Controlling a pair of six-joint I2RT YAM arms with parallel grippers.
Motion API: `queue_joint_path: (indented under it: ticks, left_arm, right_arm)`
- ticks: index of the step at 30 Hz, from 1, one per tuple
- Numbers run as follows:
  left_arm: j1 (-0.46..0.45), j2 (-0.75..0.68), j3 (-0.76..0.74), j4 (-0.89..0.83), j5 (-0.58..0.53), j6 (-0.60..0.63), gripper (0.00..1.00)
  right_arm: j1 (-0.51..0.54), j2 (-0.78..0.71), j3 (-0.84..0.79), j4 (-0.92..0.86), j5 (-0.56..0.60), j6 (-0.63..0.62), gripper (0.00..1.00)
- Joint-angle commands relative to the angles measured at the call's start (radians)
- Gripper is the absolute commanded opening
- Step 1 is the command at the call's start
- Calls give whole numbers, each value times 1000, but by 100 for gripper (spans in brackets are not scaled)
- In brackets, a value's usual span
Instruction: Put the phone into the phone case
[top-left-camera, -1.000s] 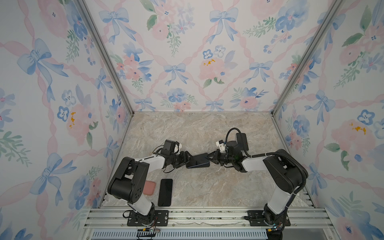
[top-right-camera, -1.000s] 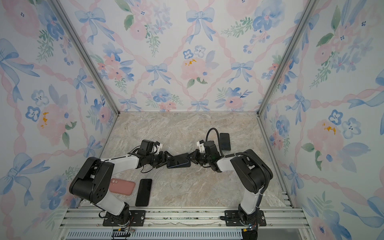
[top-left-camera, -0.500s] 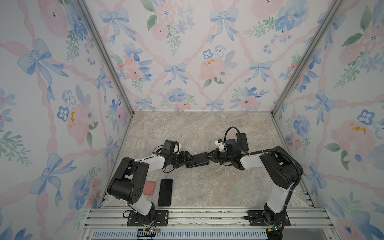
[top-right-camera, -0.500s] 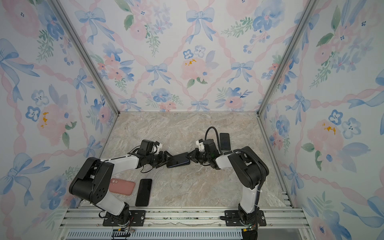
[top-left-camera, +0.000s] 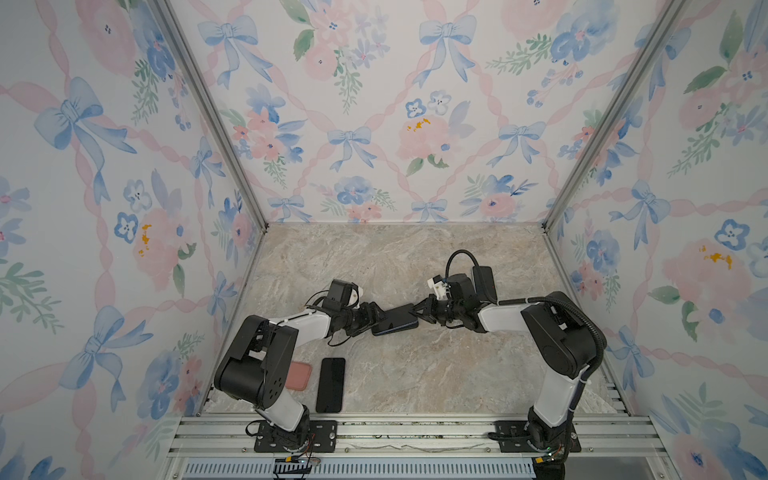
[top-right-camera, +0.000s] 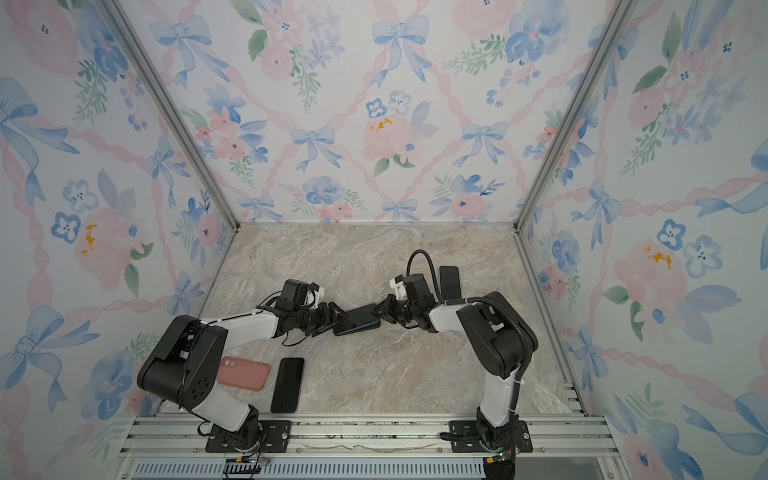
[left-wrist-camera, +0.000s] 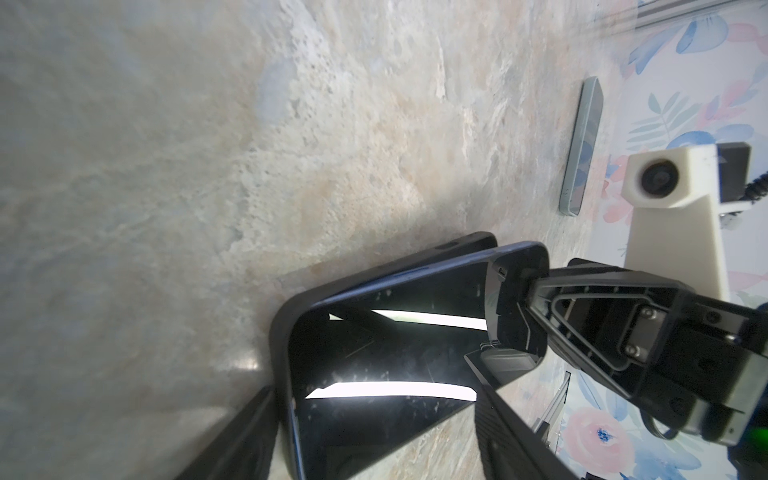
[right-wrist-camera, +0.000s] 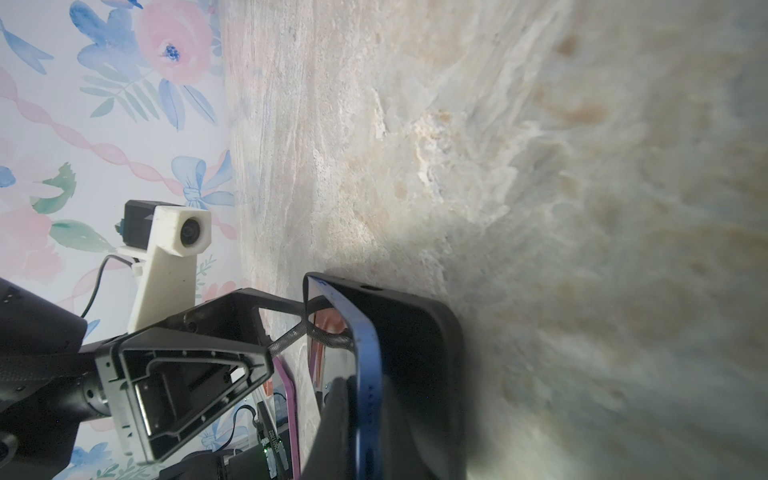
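Plainly mid-insertion: the right gripper (top-left-camera: 422, 311) has its jaws closed on one end of the phone (left-wrist-camera: 395, 353), pinching rather than pushing as far as I can judge. Opposite it, the left gripper (top-left-camera: 374, 321) stands spread wide, with a finger along each long side of the phone case (left-wrist-camera: 457, 245), which it appears to clasp across its width. The two meet near the middle of the table (top-left-camera: 415, 374).

The phone's end nearest the left gripper sits inside the case rim. The end in the right gripper rides above the case, and the left wrist view shows a wedge of gap between them. By my reading the phone is about half seated, and the raised end has yet to be pressed down until it snaps in all round.

A pink case (top-right-camera: 243, 373), a black phone (top-right-camera: 286, 384) and another dark phone (top-right-camera: 449, 282) lie well apart.
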Motion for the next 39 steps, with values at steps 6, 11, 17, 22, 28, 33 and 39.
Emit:
queue_joint_path:
  ticks: [6, 11, 17, 22, 28, 33, 39]
  left_arm:
    - [-35, -12, -25, -15, 77, -7, 73]
    - [-28, -34, -27, -62, 57, 21, 69]
    - [3, -63, -47, -130, 14, 71, 61]
    - [3, -50, -55, -130, 21, 72, 51]
    - [3, -49, -57, -129, 14, 73, 39]
    - [2, -47, -58, -130, 14, 74, 34]
    - [-8, -48, -47, -129, 14, 71, 32]
  right_arm:
    - [64, 76, 1, -279, 95, -104, 7]
    - [64, 78, 14, -303, 106, -117, 8]
    - [64, 75, 20, -308, 104, -119, 9]
    - [64, 72, 30, -326, 97, -130, 10]
    - [65, 74, 31, -327, 101, -130, 11]
    - [74, 79, 34, -329, 107, -128, 12]
    - [104, 98, 46, -353, 125, -136, 14]
